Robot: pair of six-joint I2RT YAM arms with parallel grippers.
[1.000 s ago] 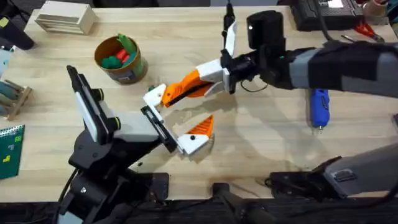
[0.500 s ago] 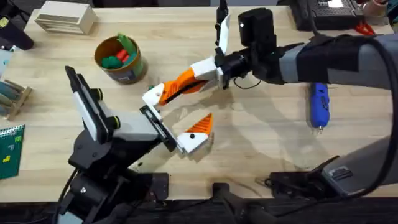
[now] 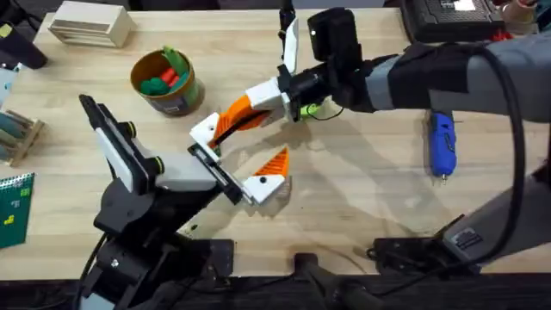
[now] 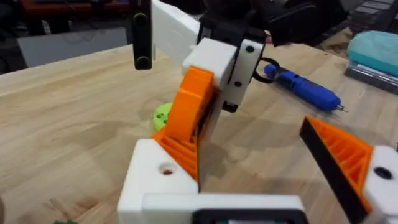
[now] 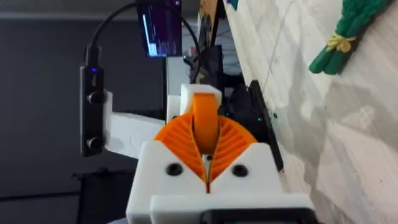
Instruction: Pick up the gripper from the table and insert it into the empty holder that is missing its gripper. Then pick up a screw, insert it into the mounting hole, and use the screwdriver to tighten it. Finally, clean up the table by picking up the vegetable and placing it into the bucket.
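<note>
My right gripper (image 3: 227,127) reaches across the middle of the table, shut on the orange gripper (image 5: 204,118), which shows between its ribbed pads (image 5: 233,143). The piece's base sits in the white holder (image 4: 155,180), the finger mount of my left gripper (image 3: 243,145). That gripper stands open, with its one orange finger (image 4: 345,155) well apart from the holder. The blue screwdriver (image 3: 442,145) lies at the right. The bucket (image 3: 165,82) stands at the back left. The dark-green vegetable (image 5: 339,37) lies on the wood beyond my right gripper.
A flat bright-green ring (image 3: 310,109) lies under the right wrist. A slatted box (image 3: 90,24) sits at the back left, a wooden rack (image 3: 17,133) and a green card (image 3: 13,202) at the left edge. Black equipment (image 3: 452,13) is at the back right.
My right arm has carried the orange gripper to the left and slightly farther back. The left gripper has shifted left with it, keeping the holder on the piece's base.
</note>
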